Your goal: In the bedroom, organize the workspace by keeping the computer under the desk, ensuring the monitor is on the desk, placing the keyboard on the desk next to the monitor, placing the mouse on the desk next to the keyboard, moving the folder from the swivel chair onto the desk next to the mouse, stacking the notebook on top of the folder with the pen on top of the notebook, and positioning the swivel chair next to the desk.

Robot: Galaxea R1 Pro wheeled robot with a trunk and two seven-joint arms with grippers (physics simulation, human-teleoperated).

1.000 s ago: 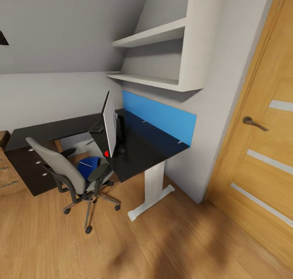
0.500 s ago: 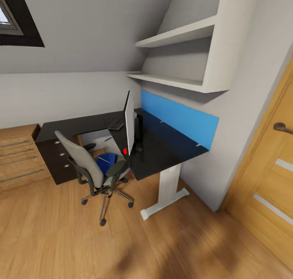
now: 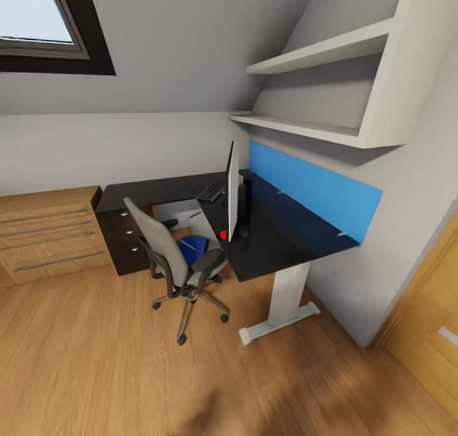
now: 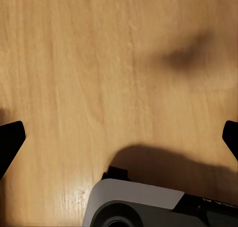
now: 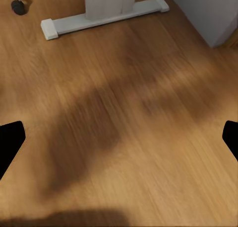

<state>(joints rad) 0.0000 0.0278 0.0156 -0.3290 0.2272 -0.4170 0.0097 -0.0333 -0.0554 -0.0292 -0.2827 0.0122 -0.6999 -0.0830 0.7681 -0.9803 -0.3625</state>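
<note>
From across the bedroom I see the black L-shaped desk (image 3: pixel 286 236) on its white pedestal leg (image 3: pixel 283 296). The monitor (image 3: pixel 233 197) stands on it edge-on, and the keyboard (image 3: pixel 211 191) lies behind it. The swivel chair (image 3: pixel 166 255) is pulled up at the desk's inner corner, with the blue folder (image 3: pixel 191 249) on its seat and a thin white line across the folder. The mouse, notebook and computer are hidden or too small to tell. Both grippers hang open over the plank floor: left gripper (image 4: pixel 119 140), right gripper (image 5: pixel 119 140).
A wooden drawer chest (image 3: pixel 48 232) stands left of the desk's black drawers (image 3: pixel 124 239). Above are a skylight (image 3: pixel 44 29) and white shelves (image 3: pixel 318 58), with a blue panel (image 3: pixel 315 191) behind the desk. A wooden door (image 3: pixel 432 325) is at the right. Open floor lies ahead of me.
The head camera has swung left: the door has slid almost off the right edge while the skylight and drawer chest came into view. Desk, chair and monitor have not moved.
</note>
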